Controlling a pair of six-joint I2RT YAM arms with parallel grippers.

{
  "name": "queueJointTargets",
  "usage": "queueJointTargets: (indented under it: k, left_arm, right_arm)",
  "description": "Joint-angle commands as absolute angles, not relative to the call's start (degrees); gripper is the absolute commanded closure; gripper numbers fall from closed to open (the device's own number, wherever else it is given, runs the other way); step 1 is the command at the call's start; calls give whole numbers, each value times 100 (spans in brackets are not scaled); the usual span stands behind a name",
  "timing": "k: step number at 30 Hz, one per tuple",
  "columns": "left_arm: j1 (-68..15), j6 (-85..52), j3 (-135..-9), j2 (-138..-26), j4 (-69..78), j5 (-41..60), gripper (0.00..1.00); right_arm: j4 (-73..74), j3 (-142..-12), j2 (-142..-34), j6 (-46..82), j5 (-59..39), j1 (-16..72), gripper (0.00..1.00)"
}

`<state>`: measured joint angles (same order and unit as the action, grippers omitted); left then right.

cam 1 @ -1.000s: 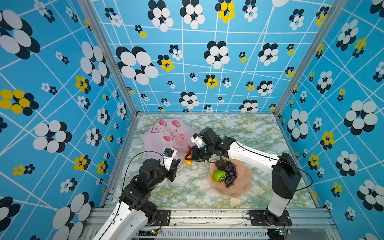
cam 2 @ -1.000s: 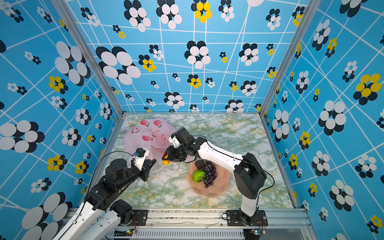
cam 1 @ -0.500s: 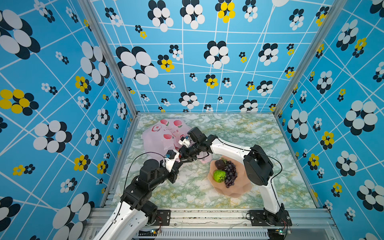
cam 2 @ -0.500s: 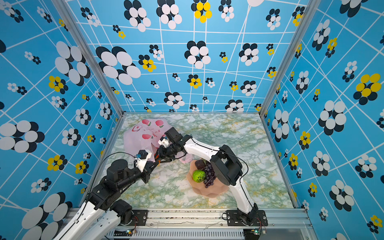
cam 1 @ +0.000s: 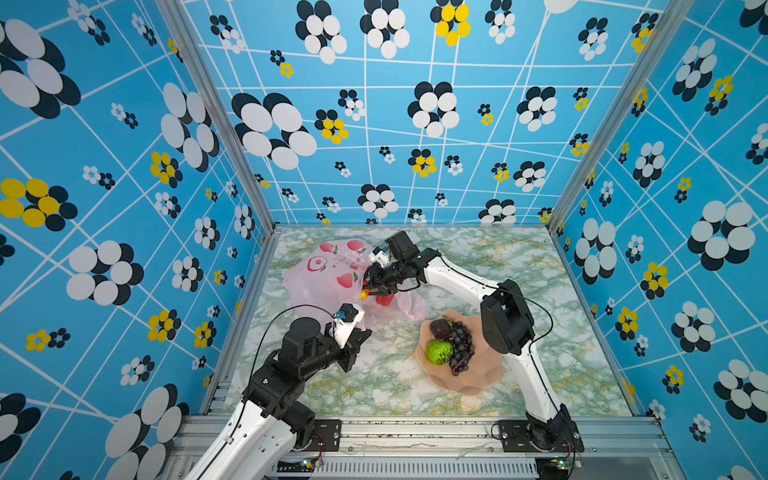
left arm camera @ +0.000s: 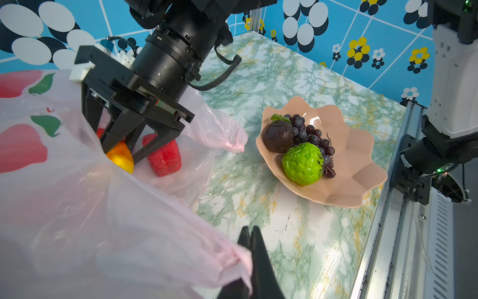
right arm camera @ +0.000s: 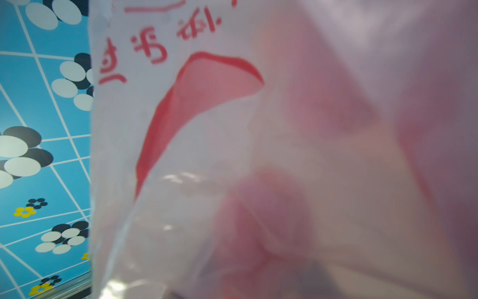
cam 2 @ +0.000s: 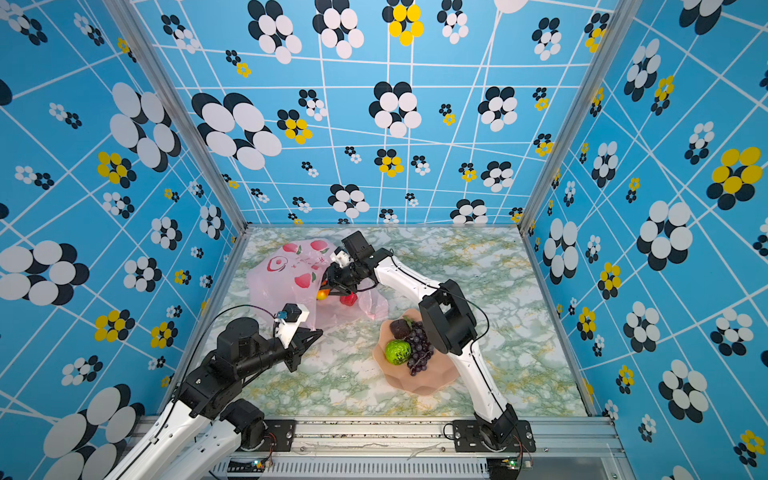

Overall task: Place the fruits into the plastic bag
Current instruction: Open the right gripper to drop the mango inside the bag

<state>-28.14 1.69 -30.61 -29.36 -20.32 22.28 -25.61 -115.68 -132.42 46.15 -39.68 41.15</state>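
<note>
Your left claw point(left arm camera: 249, 233) is pinched shut on the near rim of the plastic bag point(left arm camera: 103, 220); your right claw point(left arm camera: 119, 155), part open, grips an orange-yellow mango point(left arm camera: 124, 165) inside its mouth.

The pale pink, translucent plastic bag point(cam 1: 316, 291) lies crumpled on the worktop point(cam 1: 374, 382) with its mouth open. An orange-yellow mango point(left arm camera: 121, 159) and a red fruit point(left arm camera: 164, 158) are inside the mouth. The green fruit point(left arm camera: 302, 164), dark grapes point(left arm camera: 311, 137) and dark brown piece point(left arm camera: 278, 137) huddle together nearby, outside the bag.
</note>
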Motion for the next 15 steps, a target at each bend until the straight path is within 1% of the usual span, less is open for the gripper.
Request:
queueJointTargets:
  k: [1,5,6,7,11,12,13,15]
  left_arm:
    - [-2813,176,-3270,-2679,-2493,2122,100]
    - [-2804,5,-3095,-2329,-2502,1907,100]
    - [-2801,-8,-3092,-2292,-2474,1857,100]
    - [-2804,-34,-3079,-2268,-2453,1793,100]
    - [-2794,-43,-3076,-2335,-2490,1724,100]
    - [-2793,-62,-3085,-2367,-2494,1702,100]
    - [-2784,-70,-3100,-2409,-2492,1680,100]
    - [-2777,-109,-3110,-2473,-2504,1612,100]
  right_arm:
    - [-2855,-12030,-13375,4274,-2700,4148,58]
    - [-3244,-12509,-13529,4056,-1747,4074,52]
    - [-3294,-12595,-13551,4030,-1639,4058,47]
    - [-3351,-12678,-13569,4010,-1565,4045,40]
    - [-3446,-12779,-13532,3859,-1416,4028,18]
    - [-3477,-12775,-13506,3814,-1375,4022,14]
    - [-3508,-12775,-13477,3776,-1349,4017,12]
    - [-3581,-12766,-13418,3729,-1357,4008,10]
